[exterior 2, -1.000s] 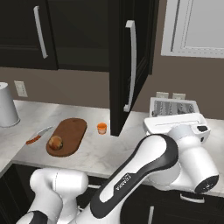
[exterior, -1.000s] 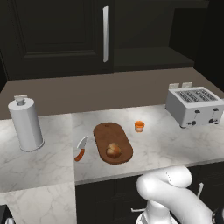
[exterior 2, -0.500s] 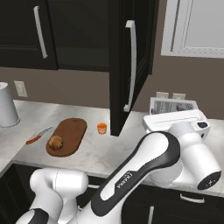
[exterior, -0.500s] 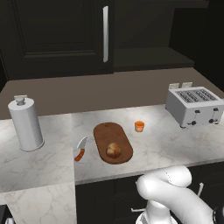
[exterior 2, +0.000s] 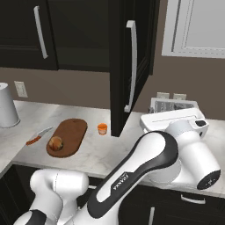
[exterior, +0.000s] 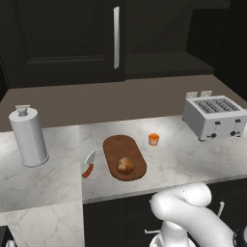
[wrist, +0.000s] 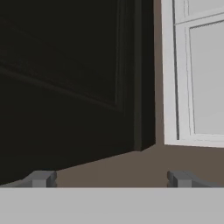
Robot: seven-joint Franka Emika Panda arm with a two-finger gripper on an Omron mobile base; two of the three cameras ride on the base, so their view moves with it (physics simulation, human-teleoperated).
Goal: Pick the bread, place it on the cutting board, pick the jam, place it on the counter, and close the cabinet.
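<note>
We see the bread sitting on the cutting board, toward that board's lower end, near the middle of the left base view; in the right base view the same roll lies at the lower left part of the board. The jam stands upright on the counter, just right of the board and apart from it. An orange-handled knife lies on the marble just left of the board, with a paper towel roll further left and a toaster at the right.

In the right base view one cabinet door stands swung out toward us at the centre top, its silver bar handle facing right. The gripper shows at the bottom of the hand view with its fingertips set wide apart and nothing between them, facing a dark panelled surface, probably that door, beside a white window frame.
</note>
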